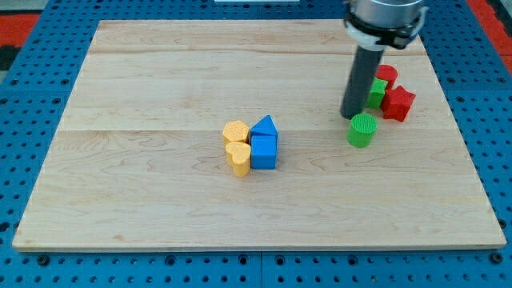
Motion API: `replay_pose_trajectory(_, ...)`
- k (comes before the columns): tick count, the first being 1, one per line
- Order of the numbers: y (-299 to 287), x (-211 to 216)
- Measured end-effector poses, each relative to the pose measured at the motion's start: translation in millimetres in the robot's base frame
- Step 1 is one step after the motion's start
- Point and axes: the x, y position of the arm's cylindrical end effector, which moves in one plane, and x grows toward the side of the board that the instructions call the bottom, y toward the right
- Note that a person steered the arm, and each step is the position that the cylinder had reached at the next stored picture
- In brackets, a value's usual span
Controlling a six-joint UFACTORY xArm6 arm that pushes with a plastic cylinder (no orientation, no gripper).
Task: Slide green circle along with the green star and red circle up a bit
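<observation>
On the wooden worktop, nearest me at centre sat a yellow heart touching a blue cube, with a yellow hexagon and a blue triangle just behind them. Farther right, the green circle stood alone. My tip rested just left of it and slightly beyond; the rod carried no hand. Behind the rod, the green star touched the red star, the red circle farthest.
</observation>
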Motion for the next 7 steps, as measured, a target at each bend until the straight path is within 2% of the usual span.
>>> replay_pose_trajectory(1, -27, 0)
replay_pose_trajectory(3, -64, 62)
replay_pose_trajectory(4, -60, 70)
replay_pose_trajectory(7, 14, 68)
